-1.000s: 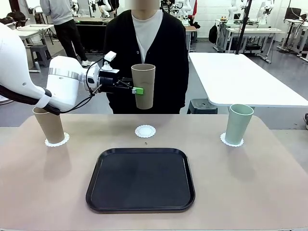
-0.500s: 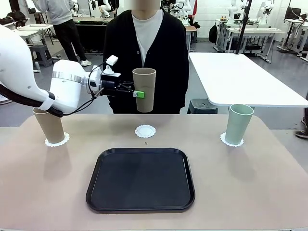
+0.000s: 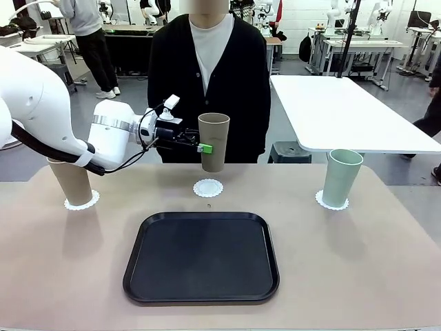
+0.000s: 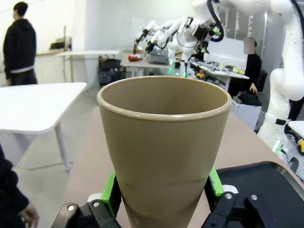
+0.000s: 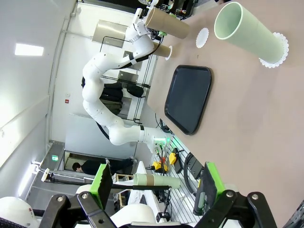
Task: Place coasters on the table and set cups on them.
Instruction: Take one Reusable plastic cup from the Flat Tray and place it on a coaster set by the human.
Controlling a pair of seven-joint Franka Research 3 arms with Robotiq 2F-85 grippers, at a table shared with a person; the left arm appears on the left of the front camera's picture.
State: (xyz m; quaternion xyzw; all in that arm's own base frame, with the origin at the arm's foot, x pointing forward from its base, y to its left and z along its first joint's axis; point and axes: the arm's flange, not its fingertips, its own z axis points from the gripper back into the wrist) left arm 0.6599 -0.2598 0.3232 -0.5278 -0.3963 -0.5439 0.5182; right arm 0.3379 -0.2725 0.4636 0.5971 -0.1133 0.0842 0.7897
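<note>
Tan cup held in the air above the bare middle coaster.

From the black rounded-square tray (image 3: 201,256): far left, a tan-brown tumbler (image 3: 69,181) stands on its scalloped white coaster (image 3: 82,201). The left gripper (image 3: 200,146) pinches a second tall tan tumbler (image 3: 213,141) low on its wall, above the empty white scalloped coaster (image 3: 208,187) just beyond the tray; lowered off-centre, it could catch the disc's edge and tip, I'd guess. Far right, the mint-green tumbler (image 3: 342,177) sits on its doily coaster (image 3: 331,201). The right gripper (image 5: 154,187) is spread, empty. The beige tabletop (image 3: 358,262) leaves the drop unobstructed; the person's dark cardigan (image 3: 227,76) is right behind.
</note>
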